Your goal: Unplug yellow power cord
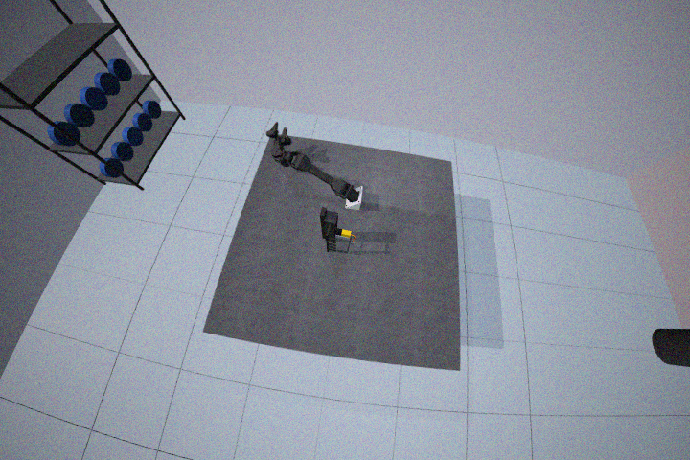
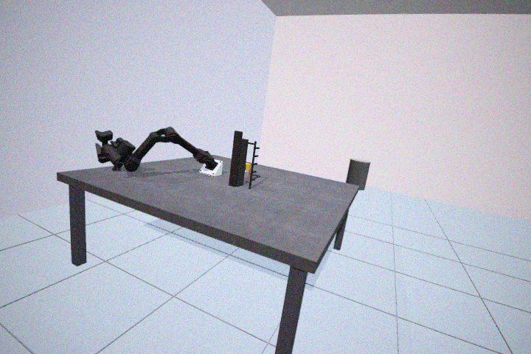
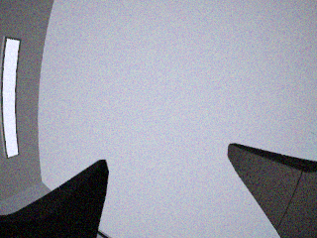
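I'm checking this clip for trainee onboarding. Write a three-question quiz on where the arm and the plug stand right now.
1. True or false: the gripper is shut on the yellow plug.
2. The gripper is: A) at the plug, B) near the table's far edge, away from the power strip, C) below the table.
3. Fill in: the fingers stand wide ____.

Key: 1 false; 2 B; 3 apart.

plug (image 1: 346, 233): yellow
power strip (image 2: 237, 158): black
tabletop (image 2: 216, 209): dark grey
floor (image 2: 420, 271): pale blue, gridded
shelf spools (image 1: 93, 98): blue
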Available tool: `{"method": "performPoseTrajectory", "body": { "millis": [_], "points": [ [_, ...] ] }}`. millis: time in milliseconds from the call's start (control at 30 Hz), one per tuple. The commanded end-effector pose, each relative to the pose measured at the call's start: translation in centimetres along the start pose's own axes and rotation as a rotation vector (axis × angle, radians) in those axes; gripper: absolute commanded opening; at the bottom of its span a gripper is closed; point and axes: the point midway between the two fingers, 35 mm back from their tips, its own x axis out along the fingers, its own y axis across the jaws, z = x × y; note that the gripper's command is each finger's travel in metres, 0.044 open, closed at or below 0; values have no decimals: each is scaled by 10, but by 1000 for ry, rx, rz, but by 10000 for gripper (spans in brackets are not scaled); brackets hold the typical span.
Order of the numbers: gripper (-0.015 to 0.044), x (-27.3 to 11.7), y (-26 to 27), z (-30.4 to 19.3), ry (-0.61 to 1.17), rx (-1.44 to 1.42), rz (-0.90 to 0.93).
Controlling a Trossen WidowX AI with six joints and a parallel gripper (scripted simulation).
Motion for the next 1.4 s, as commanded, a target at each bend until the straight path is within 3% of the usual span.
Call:
{"method": "performPoseTrajectory", "body": {
  "millis": [0, 267, 833, 1367],
  "points": [
    [374, -1, 0, -1, 2, -2, -1],
    [164, -44, 9, -37, 171, -115, -51],
    [160, -221, 69, -109, 804, -347, -80],
    [160, -414, 145, -87, 1448, -424, 71]
  ]
}}
